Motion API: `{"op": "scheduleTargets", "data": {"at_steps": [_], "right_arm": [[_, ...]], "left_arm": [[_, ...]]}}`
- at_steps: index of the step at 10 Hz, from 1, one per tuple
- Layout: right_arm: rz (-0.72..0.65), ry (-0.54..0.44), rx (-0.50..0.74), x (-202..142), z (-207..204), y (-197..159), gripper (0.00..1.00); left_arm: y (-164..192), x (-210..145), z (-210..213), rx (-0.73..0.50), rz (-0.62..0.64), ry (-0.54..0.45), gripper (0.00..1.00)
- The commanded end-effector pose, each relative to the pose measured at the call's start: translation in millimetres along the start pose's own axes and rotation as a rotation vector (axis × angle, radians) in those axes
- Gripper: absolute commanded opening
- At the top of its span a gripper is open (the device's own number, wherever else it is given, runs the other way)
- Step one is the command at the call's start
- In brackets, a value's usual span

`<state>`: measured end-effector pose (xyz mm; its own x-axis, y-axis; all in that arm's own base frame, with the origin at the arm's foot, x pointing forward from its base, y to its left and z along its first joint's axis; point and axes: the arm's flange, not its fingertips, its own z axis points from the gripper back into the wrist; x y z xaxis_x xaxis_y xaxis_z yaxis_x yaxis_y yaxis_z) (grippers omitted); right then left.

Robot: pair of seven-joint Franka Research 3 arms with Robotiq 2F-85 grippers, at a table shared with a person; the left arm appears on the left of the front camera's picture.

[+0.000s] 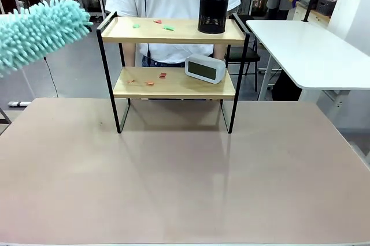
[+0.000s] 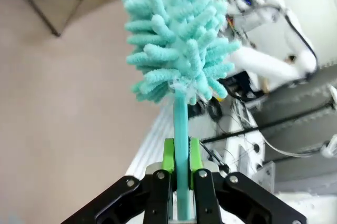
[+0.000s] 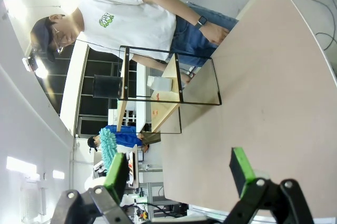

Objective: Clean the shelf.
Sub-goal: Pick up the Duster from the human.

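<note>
Cup point(image 1: 213, 11) atop shelf point(image 1: 182, 30), clock point(image 1: 205, 69) beneath

My left gripper point(image 2: 181, 155): black fingers, green pads. My duster point(image 2: 176, 34): turquoise, tufted. Shelf point(image 1: 185, 89): pale wood boards, black frame. On its top board, black mesh pen holder point(image 1: 213, 11), green and red scraps point(image 1: 168, 27); on its lower board, white clock point(image 1: 205, 69) with dark display, orange-red scraps point(image 1: 150, 83).

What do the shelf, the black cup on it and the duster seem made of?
Shelf: pale matte boards, wood or wood-look laminate; thin black frame, probably painted metal. Black cup: likely metal mesh, its wall finely perforated. Duster: soft teal chenille-type microfibre, judging by the fat fuzzy nubs.
</note>
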<state>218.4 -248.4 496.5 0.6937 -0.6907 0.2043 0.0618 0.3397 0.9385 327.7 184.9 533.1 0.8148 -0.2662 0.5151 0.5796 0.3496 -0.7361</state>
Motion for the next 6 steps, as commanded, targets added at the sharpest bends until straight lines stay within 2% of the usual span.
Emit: {"op": "scheduleTargets", "data": {"at_steps": [1,2,3,6], "right_arm": [[0.027,-0.008,0.021,2,-1,2,1.0],[0.027,-0.008,0.021,2,-1,2,1.0],[0.027,-0.008,0.021,2,-1,2,1.0],[0.027,-0.008,0.021,2,-1,2,1.0]], "left_arm": [[24,-3,-22,0.139,0.101,-0.017,0.0],[35,-5,-19,0.139,0.161,-0.049,0.0],[19,-3,-6,0.072,0.037,-0.018,0.0],[19,-3,-6,0.072,0.037,-0.018,0.0]]}}
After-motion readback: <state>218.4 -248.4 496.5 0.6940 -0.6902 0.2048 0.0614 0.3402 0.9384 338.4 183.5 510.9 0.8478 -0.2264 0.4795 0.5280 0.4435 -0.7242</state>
